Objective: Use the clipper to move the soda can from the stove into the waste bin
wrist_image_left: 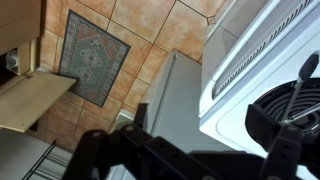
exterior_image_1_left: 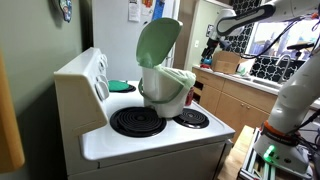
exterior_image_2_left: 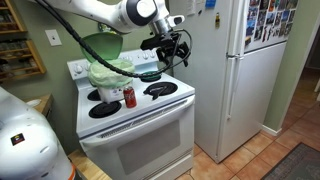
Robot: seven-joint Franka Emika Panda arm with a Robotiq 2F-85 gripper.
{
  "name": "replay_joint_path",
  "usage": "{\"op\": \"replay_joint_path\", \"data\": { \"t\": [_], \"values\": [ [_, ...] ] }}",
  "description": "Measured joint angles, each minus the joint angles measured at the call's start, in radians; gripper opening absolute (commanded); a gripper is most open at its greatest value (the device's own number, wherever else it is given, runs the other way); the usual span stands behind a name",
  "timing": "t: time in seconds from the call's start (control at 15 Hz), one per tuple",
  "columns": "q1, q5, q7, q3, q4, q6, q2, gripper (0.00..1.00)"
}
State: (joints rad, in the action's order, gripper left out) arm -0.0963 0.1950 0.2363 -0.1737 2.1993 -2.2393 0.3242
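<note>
Red soda can (exterior_image_2_left: pixel 129 97) stands upright on the white stove (exterior_image_2_left: pixel 140 142), the hand (exterior_image_2_left: pixel 171 50) spread, well apart.

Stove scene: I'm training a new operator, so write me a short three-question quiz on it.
1. True or false: the waste bin stands on top of the stove.
2. Where is the red soda can? A) inside the bin; B) upright on the stove, nearer its front edge than the bin; C) lying on its side behind the bin.
3. Fill in: the bin's green lid is ___ (open or shut).
Key: 1 true; 2 B; 3 open.
</note>
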Motion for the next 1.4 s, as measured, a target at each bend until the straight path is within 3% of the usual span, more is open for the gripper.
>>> {"op": "replay_joint_path", "data": {
  "t": [0.53, 0.93, 1.4],
  "values": [
    [0.005, -0.002, 0.000, 0.012, -0.002, 0.003, 0.002, 1.00],
    [0.092, -0.157, -0.058, 0.121, -0.082, 0.234, -0.090, 1.00],
    [0.101, -0.176, -0.088, 0.132, -0.134, 0.252, -0.170, 1.00]
  ]
}}
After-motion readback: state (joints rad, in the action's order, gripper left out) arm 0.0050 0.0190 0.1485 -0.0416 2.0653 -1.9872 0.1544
